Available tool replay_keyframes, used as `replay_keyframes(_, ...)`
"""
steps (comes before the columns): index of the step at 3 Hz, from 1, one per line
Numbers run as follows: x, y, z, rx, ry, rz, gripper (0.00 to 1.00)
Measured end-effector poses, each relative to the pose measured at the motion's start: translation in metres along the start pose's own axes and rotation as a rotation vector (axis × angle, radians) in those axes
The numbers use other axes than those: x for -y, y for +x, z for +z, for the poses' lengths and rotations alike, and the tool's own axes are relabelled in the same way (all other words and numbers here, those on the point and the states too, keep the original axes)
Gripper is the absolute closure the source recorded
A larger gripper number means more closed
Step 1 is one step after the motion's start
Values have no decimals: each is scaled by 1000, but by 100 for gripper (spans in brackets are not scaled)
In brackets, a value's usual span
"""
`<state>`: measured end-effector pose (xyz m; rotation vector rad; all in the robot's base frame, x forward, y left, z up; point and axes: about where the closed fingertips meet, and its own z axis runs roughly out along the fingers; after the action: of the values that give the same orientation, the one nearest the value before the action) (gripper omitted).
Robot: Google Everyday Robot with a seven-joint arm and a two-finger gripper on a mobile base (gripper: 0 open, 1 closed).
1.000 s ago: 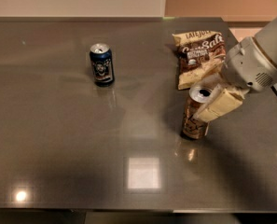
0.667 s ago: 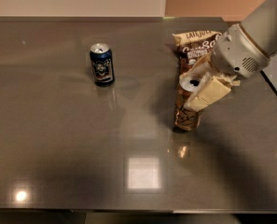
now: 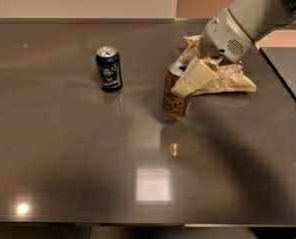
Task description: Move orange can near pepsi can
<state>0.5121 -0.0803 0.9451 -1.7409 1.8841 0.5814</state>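
Orange can (image 3: 176, 99) has shifted left, clamped between the gripper (image 3: 181, 86) fingers just above the worktop (image 3: 63, 153); pepsi can (image 3: 109, 68) sits well left of the fingers, so keep it upright and release just beside.

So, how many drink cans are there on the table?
2. The pepsi can stands upright left of centre. The orange can is to its right, in the gripper, in front of a snack bag. The arm may hide others.
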Motion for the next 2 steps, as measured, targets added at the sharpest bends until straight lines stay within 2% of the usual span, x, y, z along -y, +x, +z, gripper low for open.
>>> replay_keyframes(2,33,-32,33,41,-8,-17,100)
